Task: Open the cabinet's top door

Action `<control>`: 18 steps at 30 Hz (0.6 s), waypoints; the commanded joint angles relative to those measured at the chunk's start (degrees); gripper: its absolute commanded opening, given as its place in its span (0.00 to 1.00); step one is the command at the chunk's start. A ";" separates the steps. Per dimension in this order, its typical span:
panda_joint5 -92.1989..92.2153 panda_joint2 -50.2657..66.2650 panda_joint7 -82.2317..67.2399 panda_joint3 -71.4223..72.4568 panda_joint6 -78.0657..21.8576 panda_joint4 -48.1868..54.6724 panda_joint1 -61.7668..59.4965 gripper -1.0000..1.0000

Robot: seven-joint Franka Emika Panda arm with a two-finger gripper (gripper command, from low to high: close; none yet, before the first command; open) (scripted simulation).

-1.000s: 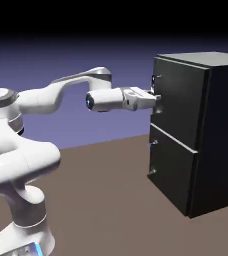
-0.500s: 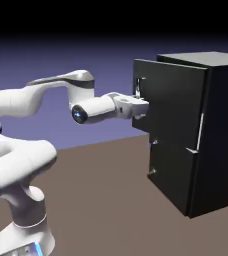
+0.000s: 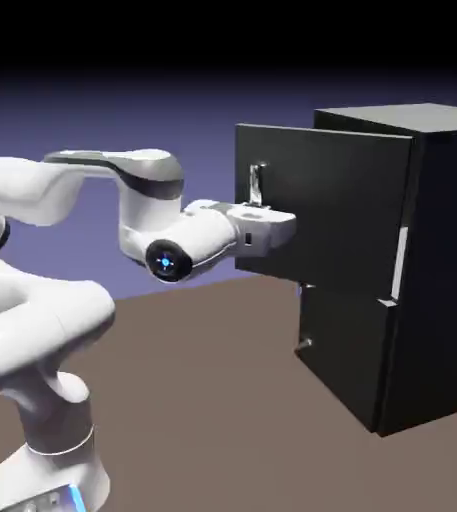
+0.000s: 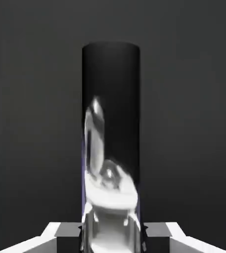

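Top door (image 3: 327, 205): at the exterior view's right, on the upper half of the dark cabinet (image 3: 447, 250). It stands partly open, its handle side swung out to the left, its hinge side at the cabinet's near front corner. A pale strip (image 3: 403, 262) shows beside that hinge side.

Handle (image 4: 110, 197): shiny bar, upright on the door's free side. Tool (image 4: 112, 238): closed on this handle; the hand view shows the bar between the two finger tips.

Step in hand: pulling the door open by its handle. Judged well under way, though the door could probably swing wider. Next move: keep the grip and draw the handle around the hinge in an arc, turning the wrist with the door. A straight pull may twist the tool off the bar.

Outward from there: lower door (image 3: 347, 350) is shut beneath, with a small metal fitting (image 3: 308, 344) on its left side. The arm (image 3: 47, 325) reaches in from the left over the brown surface (image 3: 202, 400). No loose object shows in the door's path; the arm's own forearm and wrist, lying on the opening side, look the likeliest obstruction.
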 commanded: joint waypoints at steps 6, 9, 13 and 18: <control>-12.00 7.71 -6.69 -6.54 -14.89 1.59 -8.73 0.00; -19.39 13.46 -11.41 -8.82 -22.04 4.10 -13.84 0.00; -29.10 21.75 -17.99 -10.19 -29.10 8.74 -19.73 0.00; -40.26 32.13 -25.45 -10.10 -34.21 15.69 -25.10 0.00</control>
